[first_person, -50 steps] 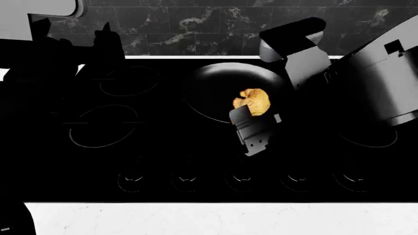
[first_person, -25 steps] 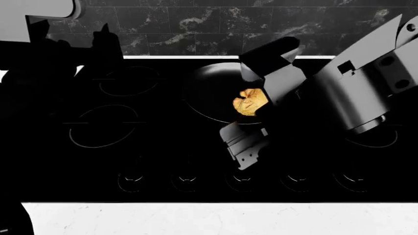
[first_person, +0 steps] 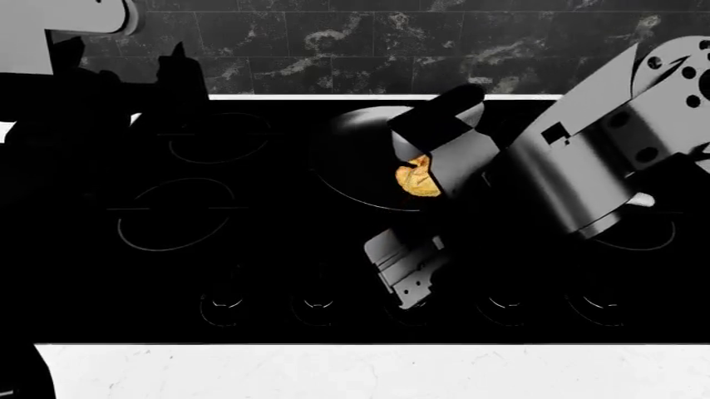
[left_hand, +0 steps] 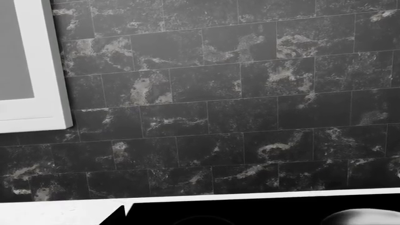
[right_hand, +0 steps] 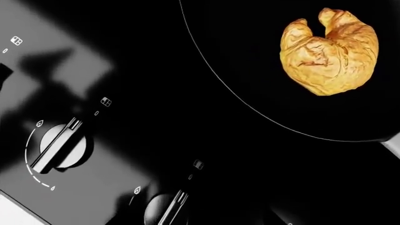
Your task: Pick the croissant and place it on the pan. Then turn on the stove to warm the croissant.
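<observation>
spans most of the head view: the stove, flat glossy black glass, rigid and slick, not to be gripped, only worked through its controls. sits at 12 o'clock on that glass: the pan, stiff and likely heavy, no need to shift. hangs over the pan's 3 o'clock edge: the right tool, cannot tell whether apart or together, carrying nothing visible. lies free inside the pan toward 3 o'clock: the croissant, light, flaky, crushable, already placed, best left alone. waits at 6 o'clock: a knob, small, hard, smooth; probably best pinched across its raised bar and twisted. left tool in sight at the upper left.
</observation>
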You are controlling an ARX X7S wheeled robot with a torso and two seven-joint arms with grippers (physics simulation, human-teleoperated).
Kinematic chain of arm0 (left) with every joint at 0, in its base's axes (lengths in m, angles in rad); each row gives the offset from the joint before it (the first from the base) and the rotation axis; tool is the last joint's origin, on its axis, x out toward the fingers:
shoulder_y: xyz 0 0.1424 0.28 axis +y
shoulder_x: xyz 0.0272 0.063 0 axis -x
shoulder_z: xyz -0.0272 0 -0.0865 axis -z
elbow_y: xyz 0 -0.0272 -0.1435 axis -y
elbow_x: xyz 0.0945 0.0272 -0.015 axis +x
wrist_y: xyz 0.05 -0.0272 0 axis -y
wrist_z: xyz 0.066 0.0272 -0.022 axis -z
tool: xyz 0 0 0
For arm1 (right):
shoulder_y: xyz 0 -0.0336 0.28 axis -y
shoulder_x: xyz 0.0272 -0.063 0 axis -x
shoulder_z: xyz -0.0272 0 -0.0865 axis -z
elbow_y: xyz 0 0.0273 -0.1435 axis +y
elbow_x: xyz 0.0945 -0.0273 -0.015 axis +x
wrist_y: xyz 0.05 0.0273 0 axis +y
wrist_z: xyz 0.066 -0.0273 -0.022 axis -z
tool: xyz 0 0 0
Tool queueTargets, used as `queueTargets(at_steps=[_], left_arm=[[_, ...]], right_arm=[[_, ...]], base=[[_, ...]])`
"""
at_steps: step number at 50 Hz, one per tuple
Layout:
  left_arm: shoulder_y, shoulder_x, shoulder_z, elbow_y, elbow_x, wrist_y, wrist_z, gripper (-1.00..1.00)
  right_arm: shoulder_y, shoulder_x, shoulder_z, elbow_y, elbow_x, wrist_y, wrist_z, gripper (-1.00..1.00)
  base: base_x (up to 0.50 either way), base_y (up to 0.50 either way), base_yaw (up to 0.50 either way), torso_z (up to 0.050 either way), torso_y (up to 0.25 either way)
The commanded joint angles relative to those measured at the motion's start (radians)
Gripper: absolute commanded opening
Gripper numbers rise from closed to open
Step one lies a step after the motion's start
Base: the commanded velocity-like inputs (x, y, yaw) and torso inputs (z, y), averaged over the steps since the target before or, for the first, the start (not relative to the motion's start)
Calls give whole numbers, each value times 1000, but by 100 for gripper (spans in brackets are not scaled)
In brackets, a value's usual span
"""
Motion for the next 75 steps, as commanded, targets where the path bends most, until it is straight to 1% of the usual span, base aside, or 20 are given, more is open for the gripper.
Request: queueTargets(at_steps=[1, 11, 22, 56, 75], left_arm=[[3, -4, -1, 0, -5, 4, -3, 100], [0, -6, -7, 4, -17, -7, -11, 100], [14, -8, -2, 4, -15, 8, -11, 100], [13, -17, 10, -15, -17, 29, -11, 100], [5, -17, 2, -5, -38, 10, -26, 100]], right_arm=[[7, -8, -25, 0, 13, 0, -2, 100], [7, -5, -44, 2, 16, 3, -7, 100], [-42, -4, -29, -4, -34, -1, -44, 100], [-86, -4, -25, -9, -92, 3, -108, 100], [-98, 14, -37, -36, -88, -16, -112, 100]], base=[[0, 0, 0, 0, 0], [0, 0, 0, 0, 0], [0, 0, 0, 0, 0], [0, 0, 0, 0, 0], [0, 0, 0, 0, 0]])
